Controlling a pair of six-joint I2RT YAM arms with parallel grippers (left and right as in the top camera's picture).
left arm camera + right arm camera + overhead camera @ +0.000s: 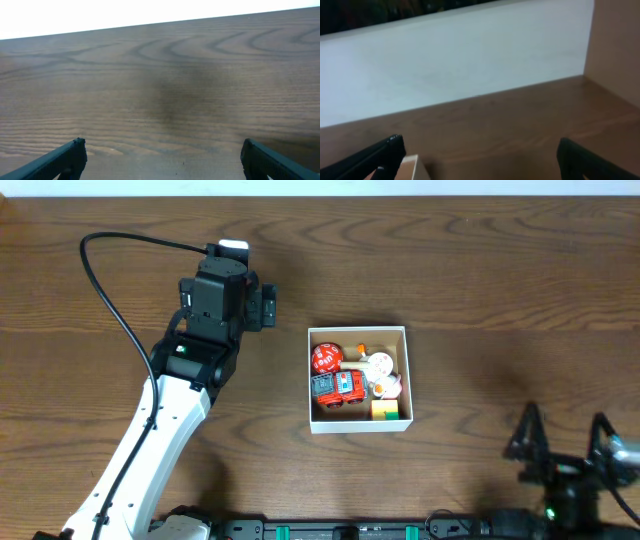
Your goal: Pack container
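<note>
The container (405, 375), a square white-walled box, sits on the table right of centre. Inside it lie several small toys: a red ball (325, 358), a red toy car (337, 388), a pale round toy (379, 364) and a yellow-green block (384, 411). My left gripper (266, 307) is open and empty, left of the container and a little behind it; its wrist view (162, 157) shows only bare wood between the fingers. My right gripper (563, 435) is open and empty near the front right edge. A corner of the container (412, 165) shows in the right wrist view by the left finger.
The brown wooden table (480, 270) runs to a white strip at the back. A black cable (110, 290) loops from the left arm. A light wall and a tan panel (615, 45) lie beyond the table in the right wrist view.
</note>
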